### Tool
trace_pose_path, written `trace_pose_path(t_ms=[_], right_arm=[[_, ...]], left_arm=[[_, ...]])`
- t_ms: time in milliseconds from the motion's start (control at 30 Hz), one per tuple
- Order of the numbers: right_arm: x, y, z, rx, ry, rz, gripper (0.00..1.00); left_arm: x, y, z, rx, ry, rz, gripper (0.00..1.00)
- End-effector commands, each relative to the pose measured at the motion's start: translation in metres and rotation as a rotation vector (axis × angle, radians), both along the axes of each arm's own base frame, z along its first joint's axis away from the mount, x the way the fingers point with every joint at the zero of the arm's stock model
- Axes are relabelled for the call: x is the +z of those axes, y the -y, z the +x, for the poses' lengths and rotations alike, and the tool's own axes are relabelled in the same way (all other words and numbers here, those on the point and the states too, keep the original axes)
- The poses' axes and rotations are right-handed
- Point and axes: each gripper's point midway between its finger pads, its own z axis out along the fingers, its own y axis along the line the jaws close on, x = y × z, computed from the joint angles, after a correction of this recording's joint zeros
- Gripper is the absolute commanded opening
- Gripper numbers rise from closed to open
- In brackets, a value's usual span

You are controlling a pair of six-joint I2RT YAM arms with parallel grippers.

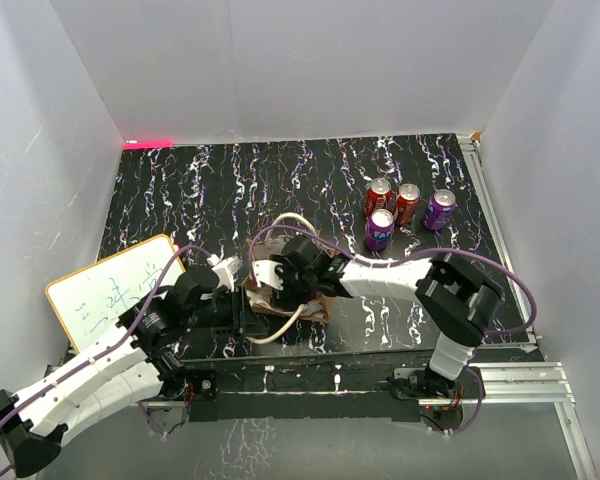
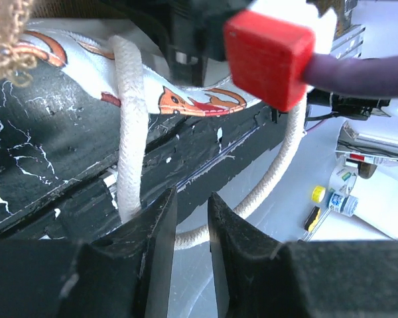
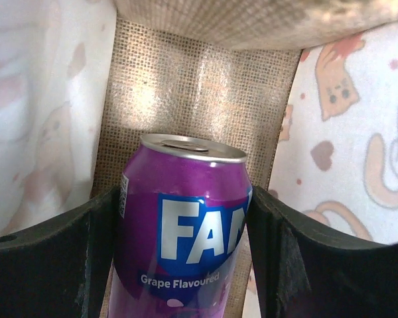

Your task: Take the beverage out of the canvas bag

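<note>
The canvas bag (image 1: 266,306) lies near the table's front edge, between the two arms. My right gripper (image 3: 182,255) reaches inside it, against the tan weave (image 3: 186,86) and cat-print lining (image 3: 345,132). It is shut on the beverage (image 3: 186,218), a purple grape Fanta can, with a finger pressed against each side. In the top view the can is hidden, and the right gripper (image 1: 285,278) is at the bag's mouth. My left gripper (image 2: 192,207) is at the bag's left side (image 1: 242,300), its jaws a narrow gap apart with nothing between them. A cream rope handle (image 2: 132,132) loops behind its fingertips.
Several cans stand at the back right: two red (image 1: 379,192) (image 1: 408,200) and two purple (image 1: 440,208) (image 1: 380,228). A white board with an orange rim (image 1: 110,290) lies at the left front. The bag's other rope handle (image 1: 295,220) arches toward the table's middle.
</note>
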Motion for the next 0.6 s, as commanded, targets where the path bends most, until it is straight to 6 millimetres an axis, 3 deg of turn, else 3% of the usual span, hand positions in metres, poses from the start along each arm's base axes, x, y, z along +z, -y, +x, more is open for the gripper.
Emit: trace_pose_path(t_ms=[0,133,267,567], right_arm=[[0.077,-0.022,0.015,-0.053,0.123,0.270,0.44],[0.104,-0.028,0.011,-0.034,0.145,0.365,0.36],[0.115,-0.025,0.018,-0.090,0.180,0.407,0.22],[0.181,-0.020,0.020,-0.153,0.252,0.694,0.13]], left_arm=[[0.018,-0.008,0.007,0.030,0.080,0.005,0.25],[0.029,-0.015,0.014,0.067,0.129,0.022,0.27],[0.042,-0.024,0.022,0.117,0.185,0.034,0.29],[0.079,-0.054,0.042,0.271,0.343,0.051,0.34]])
